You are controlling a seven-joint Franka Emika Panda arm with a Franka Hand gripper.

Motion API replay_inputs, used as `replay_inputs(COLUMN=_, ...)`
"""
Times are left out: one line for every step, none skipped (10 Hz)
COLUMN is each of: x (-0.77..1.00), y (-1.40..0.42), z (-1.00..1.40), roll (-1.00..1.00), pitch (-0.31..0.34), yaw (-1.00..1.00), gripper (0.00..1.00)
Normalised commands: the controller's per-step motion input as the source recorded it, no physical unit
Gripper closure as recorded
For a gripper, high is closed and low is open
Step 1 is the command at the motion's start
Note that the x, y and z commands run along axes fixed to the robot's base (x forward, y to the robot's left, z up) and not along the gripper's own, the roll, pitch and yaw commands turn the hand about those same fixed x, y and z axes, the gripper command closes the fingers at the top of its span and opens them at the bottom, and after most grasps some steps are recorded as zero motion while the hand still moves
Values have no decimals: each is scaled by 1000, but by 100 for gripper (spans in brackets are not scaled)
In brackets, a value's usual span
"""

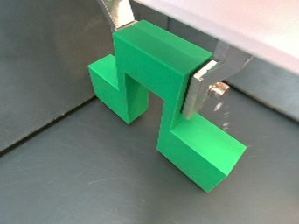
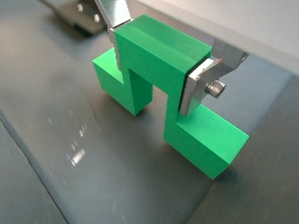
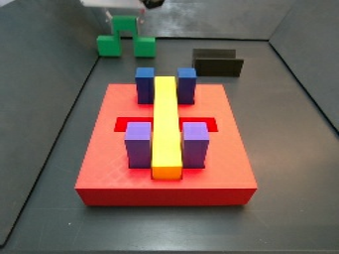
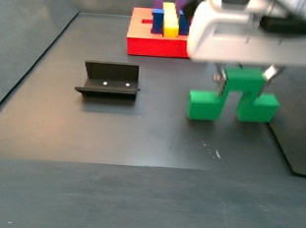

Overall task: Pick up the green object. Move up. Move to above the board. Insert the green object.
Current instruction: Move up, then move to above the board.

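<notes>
The green object (image 1: 198,153) is a bright green bridge-shaped piece, and its two cube legs appear to rest on the dark floor. My gripper (image 1: 160,59) is shut on its taller centre block, one silver finger (image 1: 201,87) flat against each side. Both wrist views show this; the piece (image 2: 205,140) sits between the fingers of the gripper (image 2: 158,57). In a side view the piece (image 3: 126,42) lies just left of centre under the gripper (image 3: 123,22), well behind the red board (image 3: 106,169). The gripper (image 4: 245,73) stands over the piece (image 4: 236,97).
The board carries a long yellow bar (image 3: 165,119), blue blocks (image 3: 145,84) and purple blocks (image 3: 139,144). The dark fixture (image 3: 217,63) stands behind the board to the right; it also shows in a side view (image 4: 108,80). Grey walls ring the floor.
</notes>
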Motion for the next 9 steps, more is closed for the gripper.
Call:
replay_inputs(x=-18, y=-63, z=665, roll=8, pitch=71, yaw=-52, gripper=100)
replay_inputs(x=-14, y=-24, z=388, roll=51, pitch=66, yaw=-23, gripper=100)
replay_inputs(x=0, y=0, z=1400, roll=0, pitch=0, yaw=0, gripper=100)
replay_inputs(x=-3, y=4, z=1400, roll=-25, pitch=-1, yaw=4, gripper=100)
replay_inputs(x=-62, y=0, z=1400, roll=-11, pitch=31, yaw=2, gripper=100)
replay_inputs(x=-54, y=1, z=1400, roll=18, pitch=13, yaw=7, gripper=100)
replay_inputs(x=28, y=14, z=1400, roll=-6, pitch=53, yaw=6, gripper=100)
replay_inputs(x=42, y=11, z=921, roll=-13, pitch=81, yaw=2, gripper=100)
replay_inputs(x=33, y=-3, z=417, roll=3, pitch=91, yaw=0, gripper=100)
